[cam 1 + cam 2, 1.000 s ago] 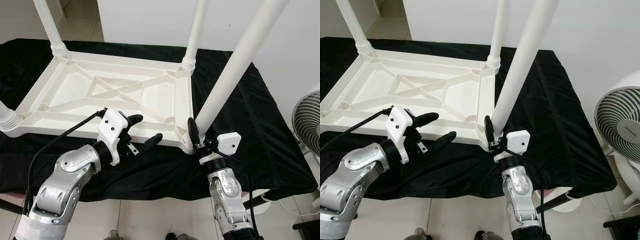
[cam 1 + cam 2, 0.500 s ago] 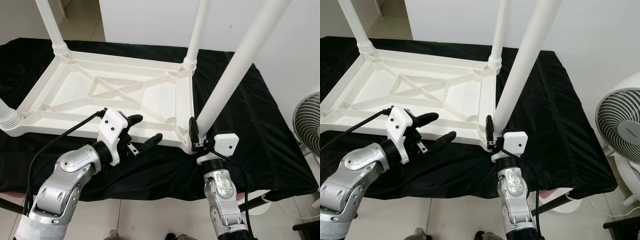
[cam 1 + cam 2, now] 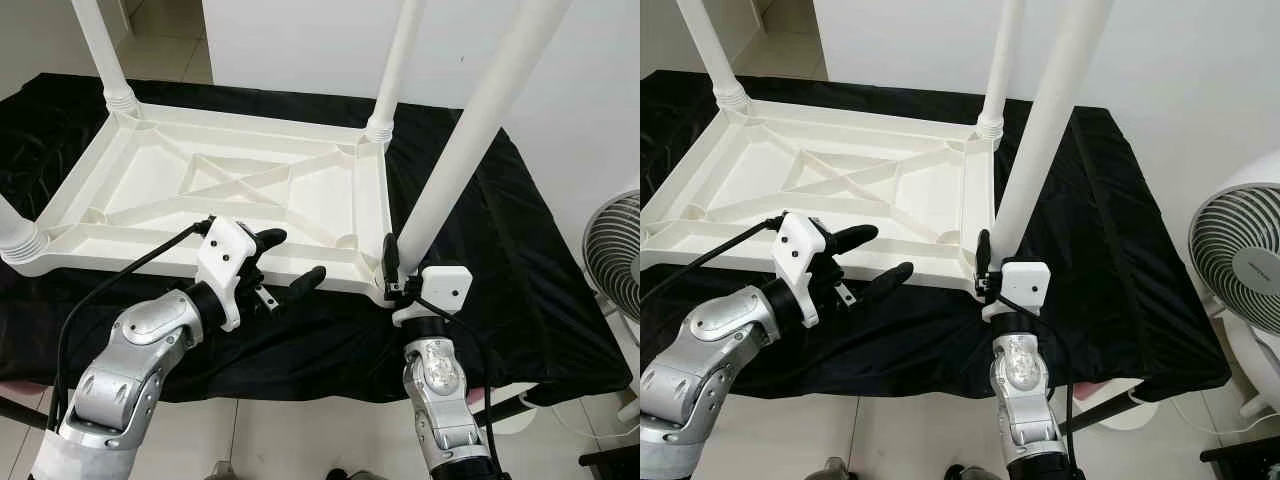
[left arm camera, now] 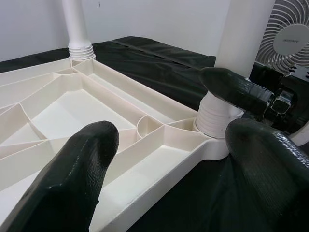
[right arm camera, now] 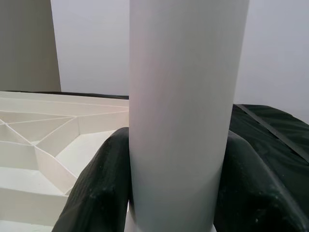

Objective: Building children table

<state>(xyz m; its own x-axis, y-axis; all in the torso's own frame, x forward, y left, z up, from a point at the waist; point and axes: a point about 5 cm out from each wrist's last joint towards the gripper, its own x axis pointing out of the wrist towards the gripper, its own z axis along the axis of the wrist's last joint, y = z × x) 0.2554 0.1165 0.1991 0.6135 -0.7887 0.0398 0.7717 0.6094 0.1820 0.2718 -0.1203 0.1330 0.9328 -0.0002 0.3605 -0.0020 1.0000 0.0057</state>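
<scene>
A white plastic tabletop point(image 3: 150, 190) lies upside down on a black cloth. White legs stand in its far-left point(image 3: 100, 45), far-right point(image 3: 395, 55) and near-left point(image 3: 15, 235) corners. A fourth leg point(image 3: 470, 120) rises tilted from the near-right corner socket. My right gripper point(image 3: 392, 272) is shut on this leg's base, and the leg point(image 5: 183, 96) sits between its fingers point(image 5: 101, 188). My left gripper point(image 3: 295, 257) hovers open over the tabletop's near edge, left of that corner, with nothing between its fingers point(image 4: 72, 179). The threaded socket point(image 4: 217, 118) is seen just beyond it.
The black cloth point(image 3: 500, 220) covers the low surface under the tabletop and drops off at its near edge. A white fan point(image 3: 1240, 260) stands on the floor at the right. Tiled floor point(image 3: 300, 430) lies below my arms, and a white wall stands behind.
My right wrist has shifted slightly left at the leg's base, and the held leg stands a little more upright. The left arm has stayed still.
</scene>
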